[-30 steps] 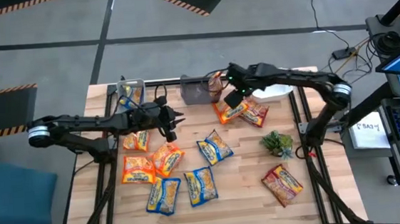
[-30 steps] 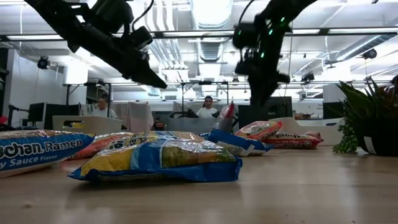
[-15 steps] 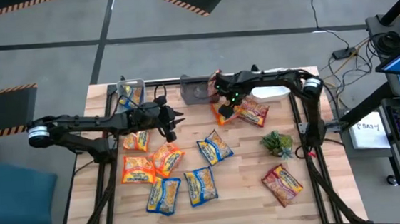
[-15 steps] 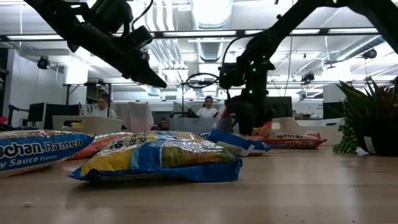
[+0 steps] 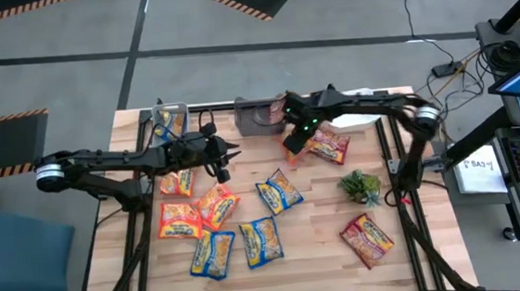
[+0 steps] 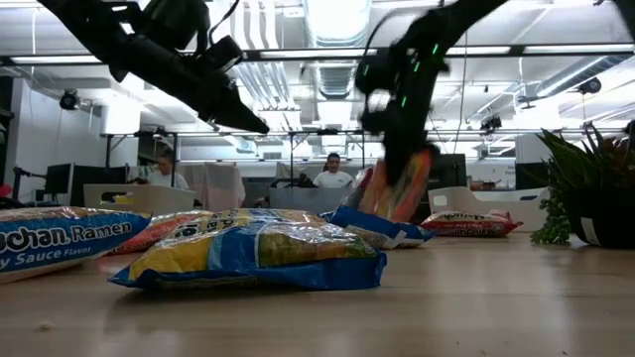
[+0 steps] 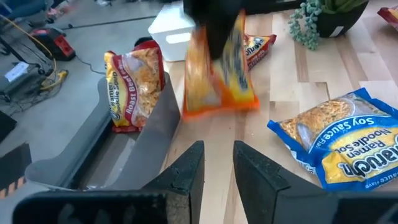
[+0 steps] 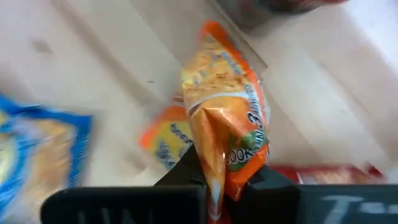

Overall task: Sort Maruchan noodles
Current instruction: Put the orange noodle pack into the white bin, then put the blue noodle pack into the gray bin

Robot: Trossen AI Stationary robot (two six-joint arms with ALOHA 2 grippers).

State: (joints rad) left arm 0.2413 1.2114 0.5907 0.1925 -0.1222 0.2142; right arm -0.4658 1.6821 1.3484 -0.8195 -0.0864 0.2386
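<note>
Right gripper (image 5: 294,141) clamps orange packet (image 8: 227,130) by top seam, lifted above desk (image 5: 315,253) near far edge. Packet light, crinkly, slippery (noodles inside brittle). Left gripper (image 7: 216,167) hovers, narrow gap, holding nothing.

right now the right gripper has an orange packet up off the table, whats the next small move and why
Probably carry it toward the grey bin. The right gripper is shut on the orange packet, which hangs clear of the table; the grey bin beside it holds a dark red packet.
</note>
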